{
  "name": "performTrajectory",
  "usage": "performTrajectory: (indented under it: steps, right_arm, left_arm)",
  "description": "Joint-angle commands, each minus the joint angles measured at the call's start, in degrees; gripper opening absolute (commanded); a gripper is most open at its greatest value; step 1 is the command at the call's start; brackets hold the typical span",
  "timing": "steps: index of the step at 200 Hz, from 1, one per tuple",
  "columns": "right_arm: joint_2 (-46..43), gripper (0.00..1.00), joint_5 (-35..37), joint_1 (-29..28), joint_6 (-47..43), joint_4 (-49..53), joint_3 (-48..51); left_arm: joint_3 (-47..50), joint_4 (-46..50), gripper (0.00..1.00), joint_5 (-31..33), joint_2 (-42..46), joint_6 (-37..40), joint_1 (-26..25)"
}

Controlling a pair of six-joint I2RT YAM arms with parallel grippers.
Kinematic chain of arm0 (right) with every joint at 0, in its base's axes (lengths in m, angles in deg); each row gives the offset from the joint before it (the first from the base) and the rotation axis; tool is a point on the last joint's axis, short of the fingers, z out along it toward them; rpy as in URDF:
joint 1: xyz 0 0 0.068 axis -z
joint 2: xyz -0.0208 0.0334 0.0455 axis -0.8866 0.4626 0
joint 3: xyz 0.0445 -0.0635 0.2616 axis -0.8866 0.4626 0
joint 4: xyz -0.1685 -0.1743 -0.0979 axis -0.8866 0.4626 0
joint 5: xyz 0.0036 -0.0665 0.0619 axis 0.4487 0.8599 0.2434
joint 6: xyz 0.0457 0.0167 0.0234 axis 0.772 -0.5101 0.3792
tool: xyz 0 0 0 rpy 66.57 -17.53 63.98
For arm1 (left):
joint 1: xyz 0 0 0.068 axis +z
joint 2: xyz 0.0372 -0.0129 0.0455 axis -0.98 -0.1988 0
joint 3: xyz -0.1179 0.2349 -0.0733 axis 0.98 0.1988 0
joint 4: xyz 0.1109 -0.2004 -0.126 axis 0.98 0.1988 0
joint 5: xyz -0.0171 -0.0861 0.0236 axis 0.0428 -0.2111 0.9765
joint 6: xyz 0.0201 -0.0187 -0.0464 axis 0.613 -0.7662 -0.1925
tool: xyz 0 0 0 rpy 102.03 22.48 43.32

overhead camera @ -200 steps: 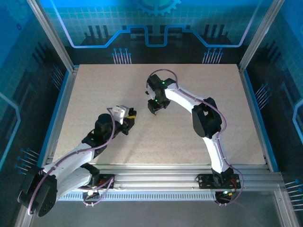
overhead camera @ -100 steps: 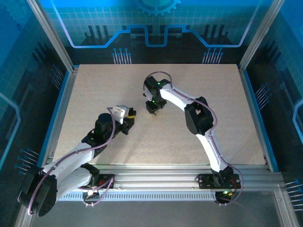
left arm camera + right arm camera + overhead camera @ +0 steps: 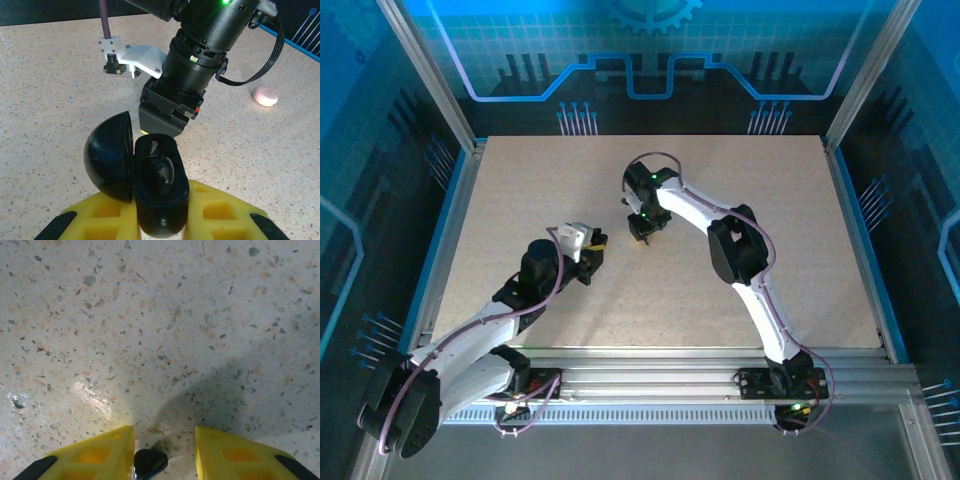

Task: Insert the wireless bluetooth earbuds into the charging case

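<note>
— Where the yellow pads meet the bottom edge of the right wrist view, what sits between them?
— One black earbud (image 3: 150, 463), at 6 o'clock, on the speckled worktop (image 3: 165, 315). It touches the pad (image 3: 100, 455) at 7 o'clock, and a gap separates it from the pad at 5 o'clock.
— So the right end effector (image 3: 163, 440)?
— Narrowly parted around the earbud, not clamped on it.
— And the charging case (image 3: 156, 200)?
— Black and round, pinched between the yellow pads of the left end effector (image 3: 160, 222), its lid (image 3: 107, 157) swung open toward 9 o'clock. Something glossy lies in its well, but I can't tell whether that is an earbud.
— How do the two stand from above?
— The right end effector sits at 2 o'clock of the left one, near it but apart.
— Anything else?
— A small pale pink rounded thing (image 3: 265, 96) lies at 2 o'clock of the case, well apart.
</note>
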Motion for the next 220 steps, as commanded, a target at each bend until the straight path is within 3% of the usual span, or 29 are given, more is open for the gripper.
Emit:
performTrajectory:
  steps: [1,102,220]
  right_arm:
    - [2.2,0.36,0.0,-0.7,-0.6,2.4,-2.1]
    - [1.3,0.37,2.5,-2.6,3.1,4.6,-2.0]
    - [1.1,0.22,5.3,-2.6,5.3,4.7,-2.2]
  left_arm:
    - [-1.6,0.4,0.11,0.8,0.8,1.6,0.6]
    - [-1.3,0.7,0.11,0.9,1.2,1.9,0.6]
    - [-1.5,0.5,0.11,0.7,0.6,2.2,0.6]
